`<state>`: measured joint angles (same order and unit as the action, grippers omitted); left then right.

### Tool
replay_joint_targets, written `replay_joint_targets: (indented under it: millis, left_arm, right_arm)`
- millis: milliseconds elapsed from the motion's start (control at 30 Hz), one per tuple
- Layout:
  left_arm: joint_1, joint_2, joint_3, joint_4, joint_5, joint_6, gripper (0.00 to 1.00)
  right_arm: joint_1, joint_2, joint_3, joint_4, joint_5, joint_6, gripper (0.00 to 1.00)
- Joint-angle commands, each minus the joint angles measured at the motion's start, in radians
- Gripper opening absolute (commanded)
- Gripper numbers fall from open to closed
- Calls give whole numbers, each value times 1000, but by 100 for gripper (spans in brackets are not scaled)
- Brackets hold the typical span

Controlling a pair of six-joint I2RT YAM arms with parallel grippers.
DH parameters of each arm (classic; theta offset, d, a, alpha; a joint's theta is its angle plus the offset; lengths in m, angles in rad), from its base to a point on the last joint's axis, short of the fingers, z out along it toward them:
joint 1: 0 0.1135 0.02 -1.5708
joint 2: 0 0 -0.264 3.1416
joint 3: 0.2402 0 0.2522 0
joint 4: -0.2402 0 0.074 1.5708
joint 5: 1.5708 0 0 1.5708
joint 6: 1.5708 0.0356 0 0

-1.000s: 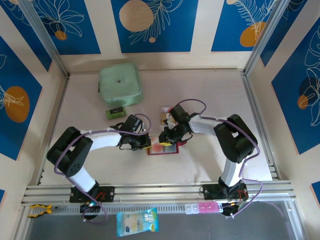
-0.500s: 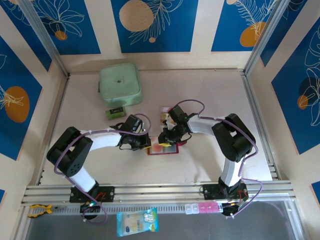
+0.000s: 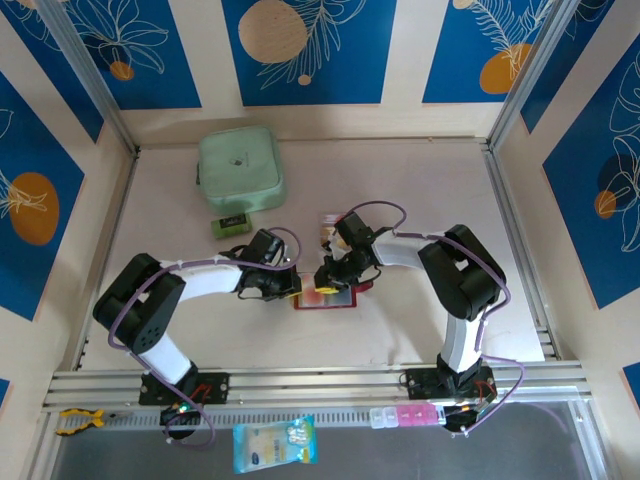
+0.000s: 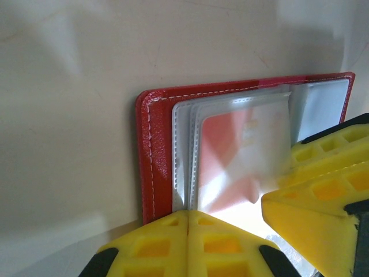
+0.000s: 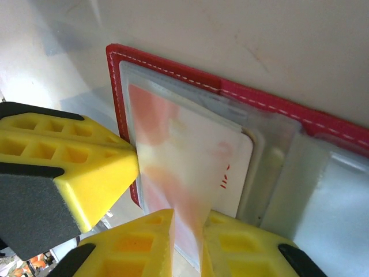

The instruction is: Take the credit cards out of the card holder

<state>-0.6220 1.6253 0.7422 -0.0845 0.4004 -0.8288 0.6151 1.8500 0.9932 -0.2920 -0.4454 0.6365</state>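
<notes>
The dark-red card holder (image 3: 340,299) lies open on the table between both arms, its pale clear sleeves up (image 4: 155,161) (image 5: 173,66). My left gripper (image 3: 293,286) (image 4: 188,214) is shut, its tips pressed on the holder's left edge where the sleeves start. My right gripper (image 3: 326,279) (image 5: 187,231) is partly open around a whitish credit card with red-orange marks (image 5: 184,156) (image 4: 230,150), which sticks partly out of a sleeve and tilts up. Another card (image 3: 329,227) lies flat on the table just beyond the holder.
A mint-green square zip case (image 3: 240,168) sits at the back left, with a small green-and-black block (image 3: 231,224) in front of it. The two grippers stand very close together over the holder. Walls enclose the table on three sides.
My right gripper's jaws have drawn in around the card, and its wrist has shifted slightly to the left. The left arm and the holder have not moved.
</notes>
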Motion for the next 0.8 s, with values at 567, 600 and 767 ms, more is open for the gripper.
replay_joint_targets:
  millis: [567,600,767]
  left_arm:
    - [16,12,2,-47,-5,34,0]
    - [16,12,1,-47,-5,34,0]
    - [16,11,6,-47,-3,34,0]
  right_arm:
    - [3,9,90,-205,134,-72,19]
    - [3,9,91,-207,133,-72,19]
    - [5,7,94,-209,131,-71,19]
